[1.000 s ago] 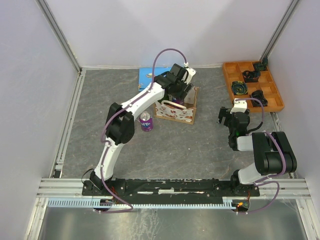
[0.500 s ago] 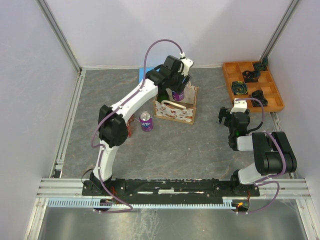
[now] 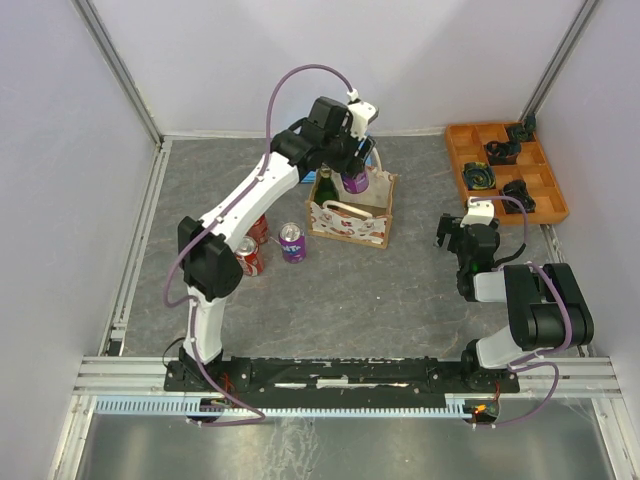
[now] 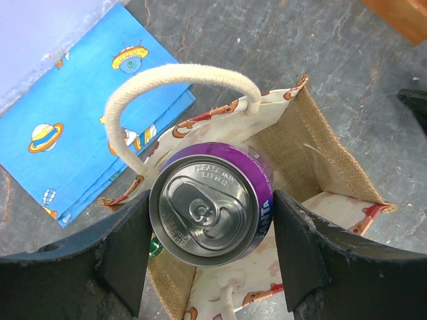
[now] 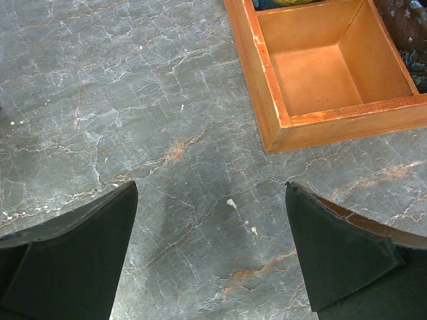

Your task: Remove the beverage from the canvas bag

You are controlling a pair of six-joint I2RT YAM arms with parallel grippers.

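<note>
Rising higher, left fingers grip purple can over canvas bag.

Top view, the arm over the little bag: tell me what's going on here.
The left end effector is shut on a purple can, held upright at the open mouth of the canvas bag; whether it is fully out is hidden. A green bottle stands in the bag. Three other cans sit on the table beside it. The right end effector is open above the table near the orange tray.
</note>
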